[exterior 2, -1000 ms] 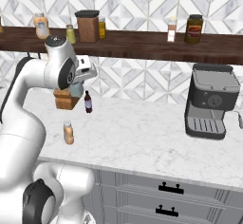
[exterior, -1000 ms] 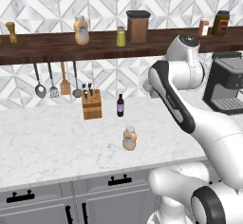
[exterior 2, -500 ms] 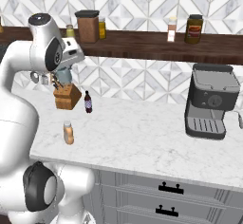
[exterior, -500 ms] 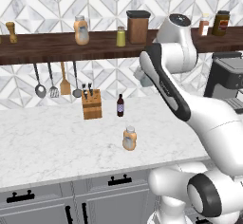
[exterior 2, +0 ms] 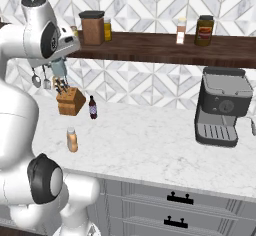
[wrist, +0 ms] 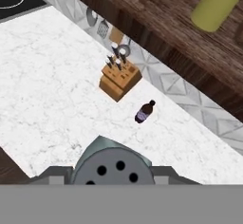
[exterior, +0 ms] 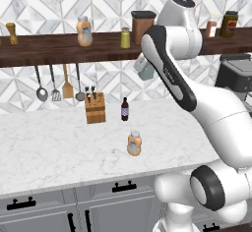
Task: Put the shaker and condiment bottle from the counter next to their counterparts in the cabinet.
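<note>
My gripper [exterior: 144, 70] hangs just under the cabinet [exterior: 49, 49], shut on the shaker [exterior 2: 59, 68], a pale blue-grey one. In the hand view its grey holed cap [wrist: 113, 168] sits between my fingers [wrist: 53, 174]. The yellow-green counterpart shaker [exterior: 125, 38] stands on the plank [wrist: 156, 9] just above and left of my gripper, next to a brown canister [exterior: 141, 25]. Farther left on the plank stands the orange-tan counterpart bottle [exterior: 84, 31]. The condiment bottle [exterior: 134, 143] stands upright on the counter [exterior: 44, 147], well below my gripper.
A knife block [exterior: 95, 107] and a slim dark bottle [exterior: 125, 109] stand by the wall. Utensils [exterior: 55, 82] hang under the plank. At the right are a coffee machine [exterior 2: 223, 105] and, on the plank, a jar [exterior 2: 204, 30] and a small bottle [exterior 2: 181, 30].
My arm has swung left and up with the shaker, from over the counter near the dark bottle to just under the plank near the yellow-green shaker. The condiment bottle has not moved.
</note>
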Robot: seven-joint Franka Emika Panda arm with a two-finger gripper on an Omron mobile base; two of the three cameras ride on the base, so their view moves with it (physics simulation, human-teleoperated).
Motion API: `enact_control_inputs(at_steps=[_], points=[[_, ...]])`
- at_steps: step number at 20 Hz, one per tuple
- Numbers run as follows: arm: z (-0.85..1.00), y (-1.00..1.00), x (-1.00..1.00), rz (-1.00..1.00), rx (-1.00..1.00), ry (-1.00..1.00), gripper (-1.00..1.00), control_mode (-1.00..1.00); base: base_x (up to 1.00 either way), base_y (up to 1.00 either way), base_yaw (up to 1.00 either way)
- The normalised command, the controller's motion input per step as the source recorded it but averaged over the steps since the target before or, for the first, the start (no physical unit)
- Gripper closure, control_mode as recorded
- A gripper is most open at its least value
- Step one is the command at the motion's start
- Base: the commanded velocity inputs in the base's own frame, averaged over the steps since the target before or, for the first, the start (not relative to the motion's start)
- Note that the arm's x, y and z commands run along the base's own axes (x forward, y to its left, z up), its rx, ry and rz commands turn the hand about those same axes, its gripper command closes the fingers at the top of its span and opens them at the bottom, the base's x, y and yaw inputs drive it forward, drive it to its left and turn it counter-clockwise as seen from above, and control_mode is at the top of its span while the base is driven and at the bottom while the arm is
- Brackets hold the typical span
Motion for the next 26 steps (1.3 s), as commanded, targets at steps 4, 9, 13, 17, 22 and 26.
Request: enact_control_inputs(at_steps=[4, 9, 13, 17, 22, 26], points=[[0.15, 0.22, 0.00, 0.11, -0.07, -0.02, 1.00, -1.00, 0.00, 0.00, 0.00], [0.11, 0.20, 0.04, 0.09, -0.09, -0.11, 1.00, -1.00, 0.00, 0.00, 0.00], [0.21, 0.14, 0.06, 0.10, -0.03, -0.13, 1.00, -1.00, 0.00, 0.00, 0.00], [0.21, 0.06, 0.05, 0.11, 0.00, -0.11, 1.00, -1.00, 0.00, 0.00, 0.00], [0.07, 0.04, 0.25, 0.08, -0.02, -0.06, 1.00, -1.00, 0.00, 0.00, 0.00], [0.01, 0.11, 0.47, 0.05, -0.08, 0.00, 1.00, -1.00, 0.00, 0.00, 0.00]])
